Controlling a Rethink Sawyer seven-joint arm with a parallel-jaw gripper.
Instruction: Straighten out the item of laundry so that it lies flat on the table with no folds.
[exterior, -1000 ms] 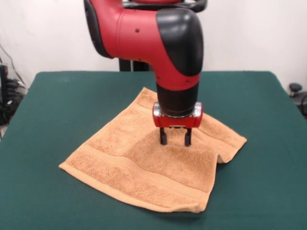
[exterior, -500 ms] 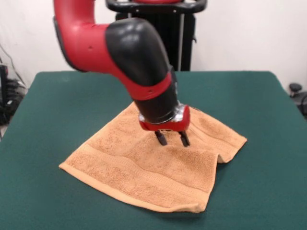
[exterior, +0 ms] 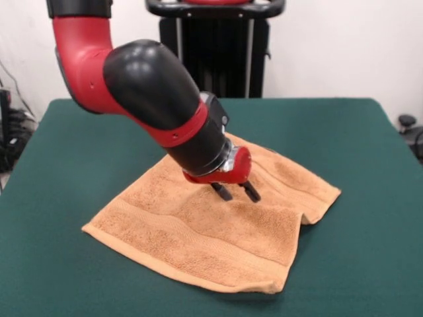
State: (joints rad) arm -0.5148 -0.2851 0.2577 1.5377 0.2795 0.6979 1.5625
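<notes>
The orange-tan towel lies spread on the dark green table, one corner towards the front. Its right side is folded, with a notch and a raised crease near the right corner. A woven border band runs along the front-left edge. No white tag shows. My gripper hangs tilted just above the towel's middle, with its tips pointing down and to the right. Its two black fingers stand apart and hold nothing. The bulky red and black arm hides part of the towel's far side.
The black pedestal stands behind the table's far edge. Cables and dark gear lie off the left edge. A small dark object sits off the right edge. Green table shows all around the towel.
The arm has swung its elbow to the picture's left and tilted over. The gripper stays over the towel's middle, now slanted instead of upright. The towel has not moved.
</notes>
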